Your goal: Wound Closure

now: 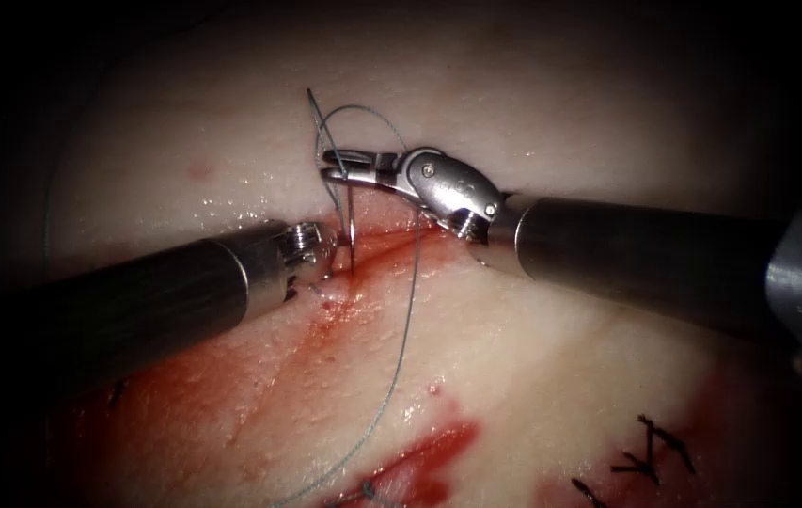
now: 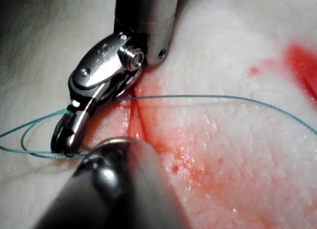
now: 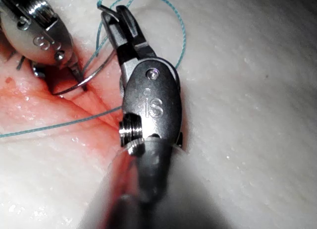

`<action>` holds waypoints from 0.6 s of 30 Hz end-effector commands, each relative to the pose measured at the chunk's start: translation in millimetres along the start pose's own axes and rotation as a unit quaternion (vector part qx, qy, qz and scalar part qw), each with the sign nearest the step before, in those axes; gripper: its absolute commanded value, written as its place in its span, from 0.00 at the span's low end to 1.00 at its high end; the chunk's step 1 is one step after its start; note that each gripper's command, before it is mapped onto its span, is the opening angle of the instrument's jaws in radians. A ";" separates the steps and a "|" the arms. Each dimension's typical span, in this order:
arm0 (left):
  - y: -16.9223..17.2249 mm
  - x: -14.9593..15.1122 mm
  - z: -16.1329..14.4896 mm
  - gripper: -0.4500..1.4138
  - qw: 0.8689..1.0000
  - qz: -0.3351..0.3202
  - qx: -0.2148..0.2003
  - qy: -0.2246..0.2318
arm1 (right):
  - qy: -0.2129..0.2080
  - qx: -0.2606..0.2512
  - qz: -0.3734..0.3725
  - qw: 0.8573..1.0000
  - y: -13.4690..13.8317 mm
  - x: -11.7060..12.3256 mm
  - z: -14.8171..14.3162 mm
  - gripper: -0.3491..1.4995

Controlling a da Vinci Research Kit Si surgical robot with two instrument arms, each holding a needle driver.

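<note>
In the endoscope view, the right arm's steel needle driver reaches in from the right above the top of the red, wet cut in the pale pork-belly tissue; its slim jaws pinch the thin curved steel needle near its upper end, and the needle runs down from there into the cut, its lower end in the tissue. The left arm's dark-shafted tool lies at the cut's left edge with its tip touching the tissue just beside the needle; whether its jaws are spread or pressed together I cannot tell. The fine blue-green thread loops above the right jaws and trails down across red fluid on the tissue. Dark cut ends of thread lie to the lower right. In the left wrist view, the right tool has its jaws pressed together, with the thread running across the tissue. In the right wrist view, the right tool clamps the needle, which curves down to the cut beside the left tool's tip.
</note>
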 end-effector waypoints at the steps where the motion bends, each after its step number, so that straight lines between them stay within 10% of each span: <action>1: -0.8 0.5 0.2 0.87 1.000 0.001 -0.001 0.000 | 0.000 0.002 -0.004 1.000 0.4 -0.5 0.9 0.00; 18: -0.7 0.7 -0.7 0.82 0.999 -0.006 0.005 0.035 | -0.014 0.005 -0.054 0.998 -1.3 -2.4 0.5 0.00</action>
